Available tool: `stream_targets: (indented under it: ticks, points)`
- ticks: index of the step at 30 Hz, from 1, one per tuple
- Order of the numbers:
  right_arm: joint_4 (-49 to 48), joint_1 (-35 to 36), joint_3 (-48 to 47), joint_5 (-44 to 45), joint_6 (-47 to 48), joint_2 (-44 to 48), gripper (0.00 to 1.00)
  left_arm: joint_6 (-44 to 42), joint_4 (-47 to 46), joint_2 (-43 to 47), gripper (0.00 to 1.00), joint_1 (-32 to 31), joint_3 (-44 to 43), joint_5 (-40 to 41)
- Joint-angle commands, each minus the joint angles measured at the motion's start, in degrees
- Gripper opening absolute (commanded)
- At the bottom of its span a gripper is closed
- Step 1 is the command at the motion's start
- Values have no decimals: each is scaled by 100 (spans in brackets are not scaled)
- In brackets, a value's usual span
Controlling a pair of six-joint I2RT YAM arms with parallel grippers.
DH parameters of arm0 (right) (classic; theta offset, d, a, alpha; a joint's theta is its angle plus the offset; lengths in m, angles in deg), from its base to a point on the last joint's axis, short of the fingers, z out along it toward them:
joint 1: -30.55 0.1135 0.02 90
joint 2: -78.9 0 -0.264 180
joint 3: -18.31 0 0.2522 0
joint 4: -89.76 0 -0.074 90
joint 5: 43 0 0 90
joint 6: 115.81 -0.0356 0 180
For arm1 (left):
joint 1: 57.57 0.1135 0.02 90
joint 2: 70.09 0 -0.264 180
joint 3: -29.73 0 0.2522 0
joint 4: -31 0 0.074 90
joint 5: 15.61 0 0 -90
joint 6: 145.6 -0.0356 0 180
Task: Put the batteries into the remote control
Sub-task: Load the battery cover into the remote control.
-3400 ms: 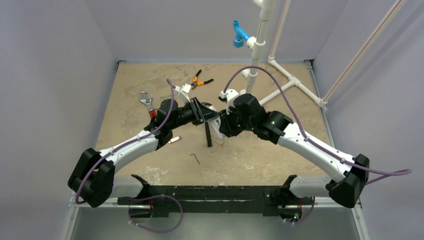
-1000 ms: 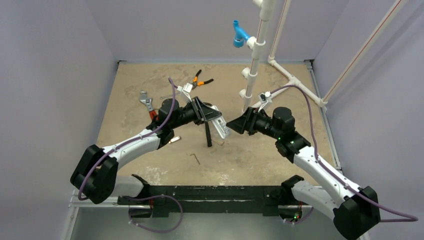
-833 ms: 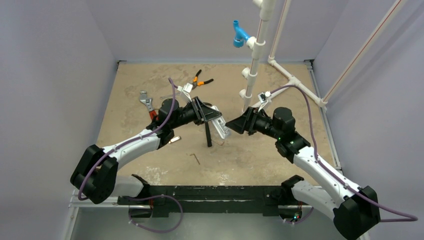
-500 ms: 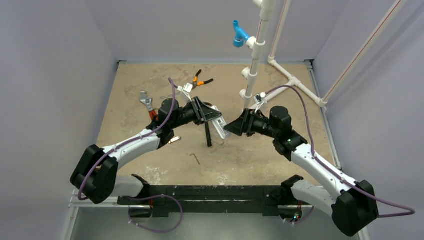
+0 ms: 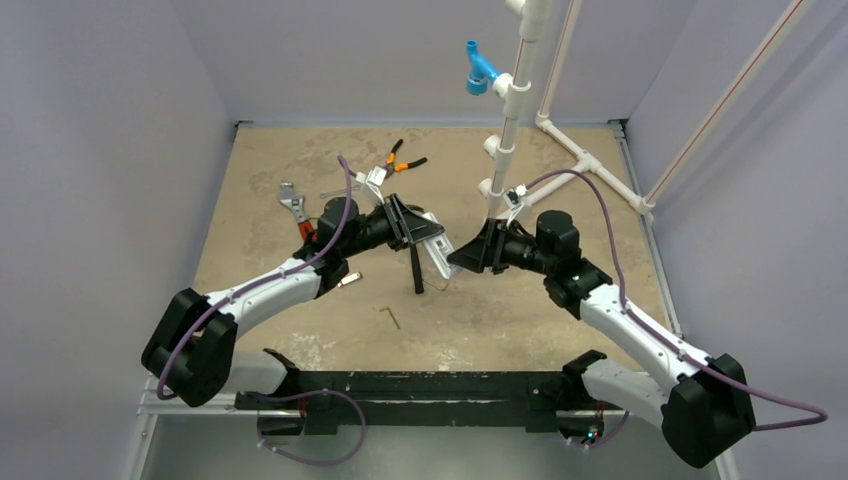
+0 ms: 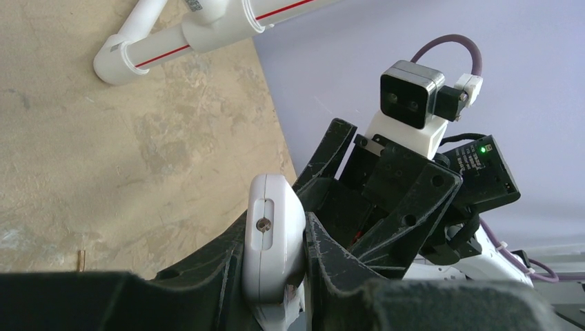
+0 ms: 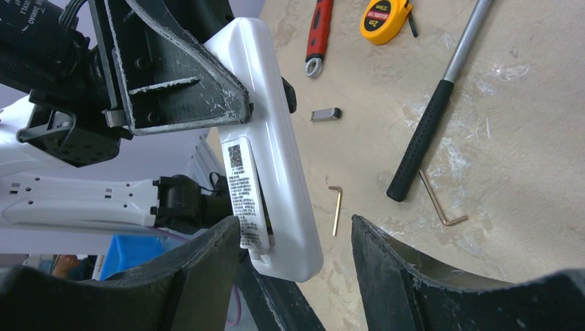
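Left gripper (image 6: 274, 256) is clamped on the remote control (image 7: 270, 148), which is held clear of the table (image 5: 270, 160). The remote's long axis runs from that grip straight toward the right gripper (image 7: 290, 231). Its free end, label side showing, lies between the right gripper's parted, empty jaws

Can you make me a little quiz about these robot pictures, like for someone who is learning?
1. True or false: the left gripper holds the remote control.
2. Which colour is the tape measure? A green, B yellow, C blue.
3. Fill in: the right gripper is ____, not gripping anything.
Key: 1 true; 2 B; 3 open.
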Motion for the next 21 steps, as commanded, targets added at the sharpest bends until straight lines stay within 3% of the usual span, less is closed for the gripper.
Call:
stream_targets:
  ticks: [1,21]
  points:
    - [-5,-24,-301,-109,156,-80,58,108,-430,8,0,-14,-138,-68]
    - [10,-27,-283,-34,346,-304,47,135,-483,55,0,-21,-113,-81]
